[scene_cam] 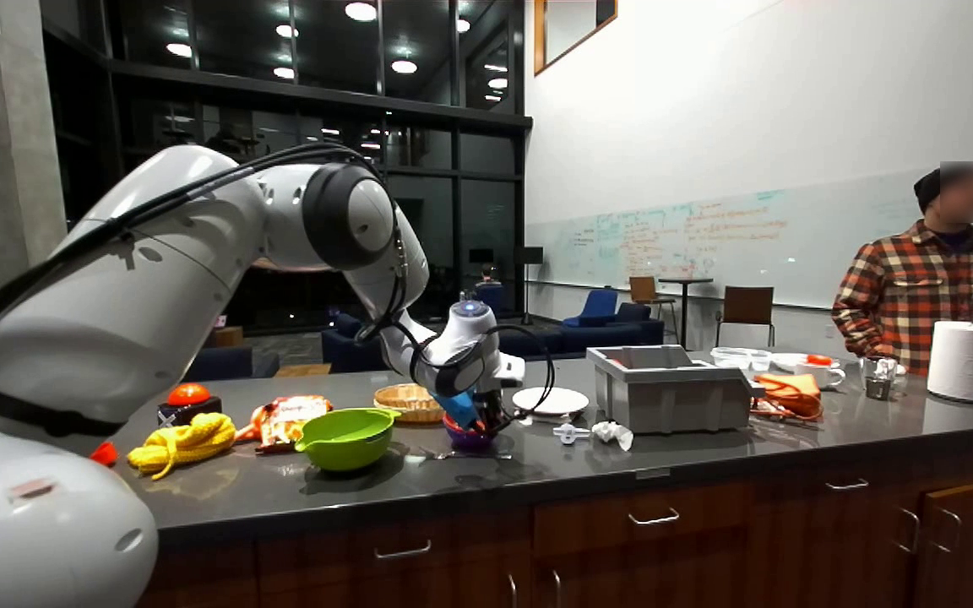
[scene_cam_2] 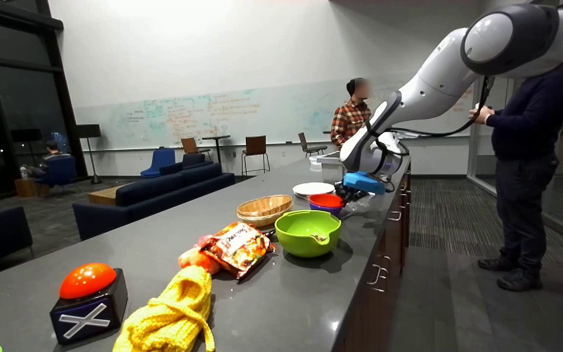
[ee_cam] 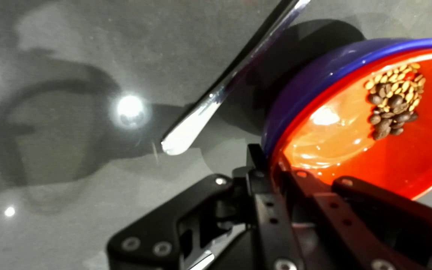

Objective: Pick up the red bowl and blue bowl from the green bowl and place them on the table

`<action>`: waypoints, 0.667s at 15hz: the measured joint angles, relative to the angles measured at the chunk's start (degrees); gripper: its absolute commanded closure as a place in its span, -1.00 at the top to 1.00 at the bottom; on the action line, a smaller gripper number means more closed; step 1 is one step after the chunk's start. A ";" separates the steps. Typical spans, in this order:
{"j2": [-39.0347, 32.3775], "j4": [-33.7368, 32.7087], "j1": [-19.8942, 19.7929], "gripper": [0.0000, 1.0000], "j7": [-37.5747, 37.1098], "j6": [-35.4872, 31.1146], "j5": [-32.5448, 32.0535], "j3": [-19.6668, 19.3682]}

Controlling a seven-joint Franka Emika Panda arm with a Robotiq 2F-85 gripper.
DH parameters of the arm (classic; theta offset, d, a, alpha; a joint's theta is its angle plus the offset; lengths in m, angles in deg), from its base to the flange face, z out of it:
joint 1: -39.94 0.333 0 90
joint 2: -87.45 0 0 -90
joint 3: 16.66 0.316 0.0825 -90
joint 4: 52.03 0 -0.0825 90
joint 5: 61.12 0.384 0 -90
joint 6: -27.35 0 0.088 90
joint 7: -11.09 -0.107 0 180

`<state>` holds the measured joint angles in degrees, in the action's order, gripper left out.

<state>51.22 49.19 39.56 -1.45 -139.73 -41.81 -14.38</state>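
Note:
The red bowl [ee_cam: 429,157] is nested inside the blue bowl [ee_cam: 302,86]; dark beans and pale grains lie in the red one. My gripper [ee_cam: 270,155] is shut across both rims, one finger outside the blue wall and one inside the red. In an exterior view the red bowl [scene_cam_2: 326,200] and blue bowl [scene_cam_2: 329,210] are beside the green bowl [scene_cam_2: 306,234], not in it. The green bowl holds a few small bits. The nested bowls are on or just above the table [scene_cam_2: 286,303]; I cannot tell which.
A metal utensil [ee_cam: 219,92] lies by the nested bowls. A wicker basket [scene_cam_2: 262,208], a white plate [scene_cam_2: 313,189] and a snack bag [scene_cam_2: 240,247] are near. A grey bin [scene_cam: 681,405] stands further along. The counter's front edge [scene_cam: 453,502] is close.

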 measured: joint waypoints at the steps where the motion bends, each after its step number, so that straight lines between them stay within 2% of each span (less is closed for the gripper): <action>1: -0.08 -0.06 0.10 -0.27 -0.28 0.13 -0.15 -0.19; 10: -0.27 -1.38 0.32 0.94 -0.87 0.79 -0.27 -0.59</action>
<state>50.94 47.81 39.88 -2.32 -138.95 -42.08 -14.97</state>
